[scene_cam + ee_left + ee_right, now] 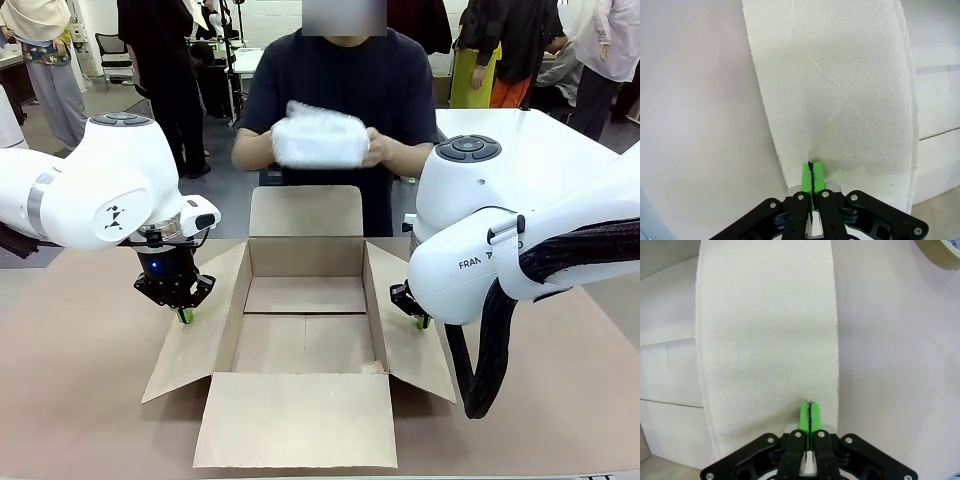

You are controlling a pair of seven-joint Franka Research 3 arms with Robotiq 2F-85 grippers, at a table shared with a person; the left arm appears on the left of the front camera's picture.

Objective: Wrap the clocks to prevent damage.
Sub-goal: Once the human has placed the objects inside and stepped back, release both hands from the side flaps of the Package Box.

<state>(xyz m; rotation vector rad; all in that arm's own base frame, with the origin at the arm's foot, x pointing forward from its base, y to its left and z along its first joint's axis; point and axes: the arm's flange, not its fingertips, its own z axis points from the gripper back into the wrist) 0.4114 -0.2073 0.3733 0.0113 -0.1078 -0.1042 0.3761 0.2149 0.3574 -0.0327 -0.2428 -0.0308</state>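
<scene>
Front view: left end effector point(184, 316) and right end effector point(421, 322), closed empty, seemingly press flaps point(200, 345) down.

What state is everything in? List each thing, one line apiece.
Cardboard box: open, four flaps spread out, nothing seen inside.
Left hand: shut, tips on the left flap.
Right hand: shut, tips on the right flap.
Wrapped bundle: covered in bubble wrap, held up by the person beyond the box.
Tape roll: lying on the table, cut off by the picture edge.
</scene>
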